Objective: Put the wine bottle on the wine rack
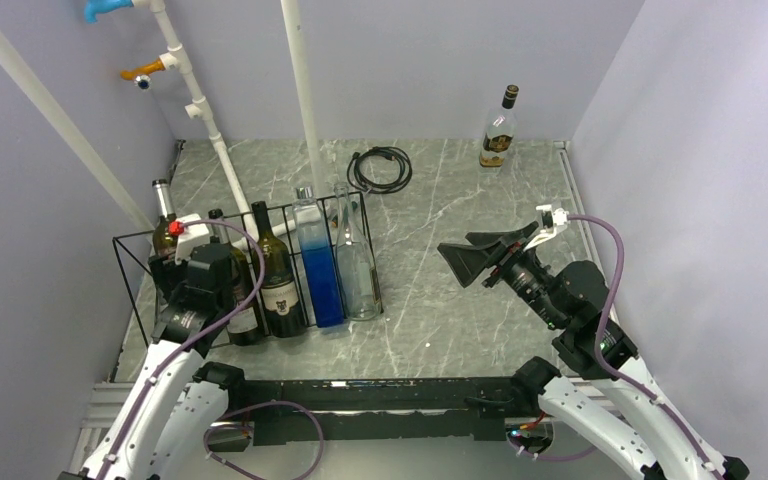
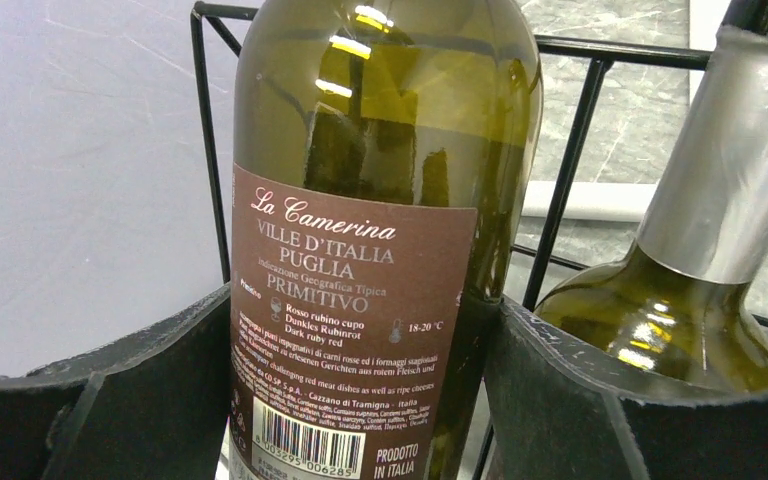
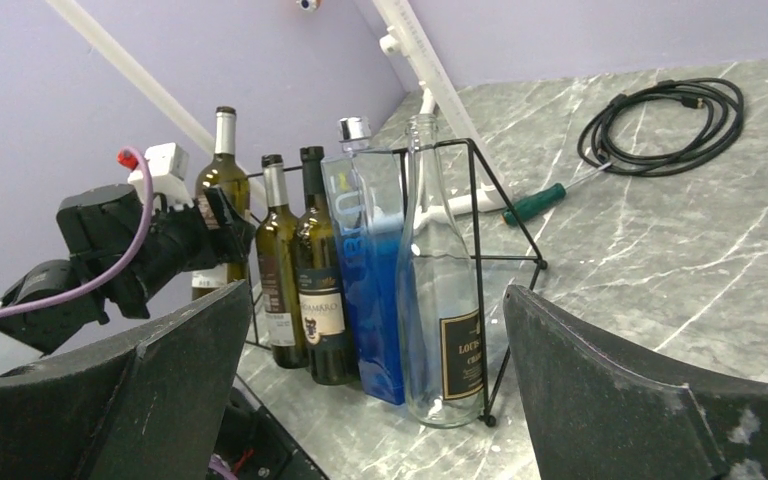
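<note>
Nearest the lens, the left fingers [image 2: 110,400] are seen pressed against both flanks of the wine bottle [image 2: 360,250], one dark pad on each side of its brown label, so the bottle is judged to be gripped rather than merely flanked. It is taken on the body, where the glass is straight and widest, presumably so that it does not tip while handled.

The bottle is stood upright at the left end of the wine rack [image 2: 560,195], inside the black wire frame, whose bars are visible just behind it. A silver-capped bottle [image 2: 720,180] is found just beside it on the right. Whether its base is resting on the rack cannot be told, since the foot is shown in no view.

Three more bottles are lined up further along the frame, with a blue bottle [image 1: 318,270] and a clear bottle [image 1: 357,270] at the right end. All are upright and close together, so little room is left for a tilt.

The right fingers [image 3: 160,400] are spread fully apart with nothing between them. They are held over the desk [image 1: 460,320], well apart from the rack, presumably so that the left arm's work is not obstructed. The placing is judged nearly done: release and a straight withdrawal are called for.
</note>
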Motion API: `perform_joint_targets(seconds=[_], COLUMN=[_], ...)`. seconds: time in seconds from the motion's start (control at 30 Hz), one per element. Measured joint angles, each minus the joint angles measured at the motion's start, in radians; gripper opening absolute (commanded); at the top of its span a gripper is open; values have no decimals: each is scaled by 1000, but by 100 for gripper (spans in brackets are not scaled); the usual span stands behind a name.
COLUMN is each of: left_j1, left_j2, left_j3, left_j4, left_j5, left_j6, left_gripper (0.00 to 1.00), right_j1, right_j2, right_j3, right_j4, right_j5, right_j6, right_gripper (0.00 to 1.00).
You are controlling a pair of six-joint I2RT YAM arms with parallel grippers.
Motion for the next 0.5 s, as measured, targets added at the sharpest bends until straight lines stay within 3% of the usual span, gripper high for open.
perform_joint_targets(seconds=[0.1, 0.37, 0.5], left_j1=[3, 5, 6], left_j2=[-14, -10, -5], left_j3=[-14, -56, -57], left_j4=[7, 11, 12], left_j5=[15, 34, 26], left_j6=[-7, 1, 0], left_gripper=[1, 31, 41], right_j1=[0, 0, 0], right_j2=[-3, 10, 23], right_j3=[0, 0, 0], right_j4=[-5, -5, -4], right_j5=[9, 11, 11], right_j6=[-11, -32, -32], right_gripper=[100, 100, 100])
